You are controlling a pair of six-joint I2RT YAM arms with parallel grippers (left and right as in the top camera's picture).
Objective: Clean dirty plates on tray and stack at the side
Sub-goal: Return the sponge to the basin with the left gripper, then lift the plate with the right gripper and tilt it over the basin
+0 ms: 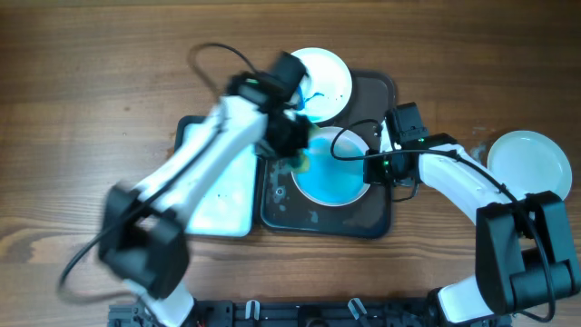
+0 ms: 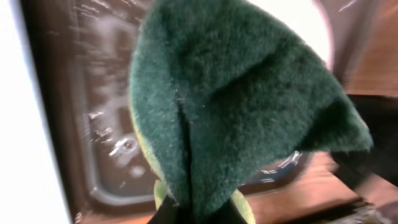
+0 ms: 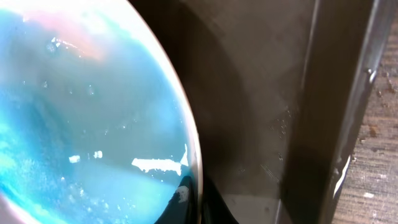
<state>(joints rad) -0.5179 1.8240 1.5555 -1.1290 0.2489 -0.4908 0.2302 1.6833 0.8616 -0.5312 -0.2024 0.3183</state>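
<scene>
My left claw [image 1: 292, 145] is clamped on the green sponge [image 2: 249, 106], held well above the left edge of the blue plate [image 1: 331, 171], which lies in the dark tray [image 1: 377, 213]. My right claw [image 1: 375, 169] pinches that plate's right rim. A smeared plate [image 1: 320, 80] sits at the tray's far edge, and a clean plate [image 1: 529, 162] rests on the surface [image 1: 91, 91], well off to the right.

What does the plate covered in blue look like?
The blue plate is round, shallow and white-rimmed, with glossy blue paint smeared over nearly its whole middle. It sits in the dark tray. The right gripper pinches its right rim, and the green sponge in the left gripper is in the air above its left edge.
</scene>
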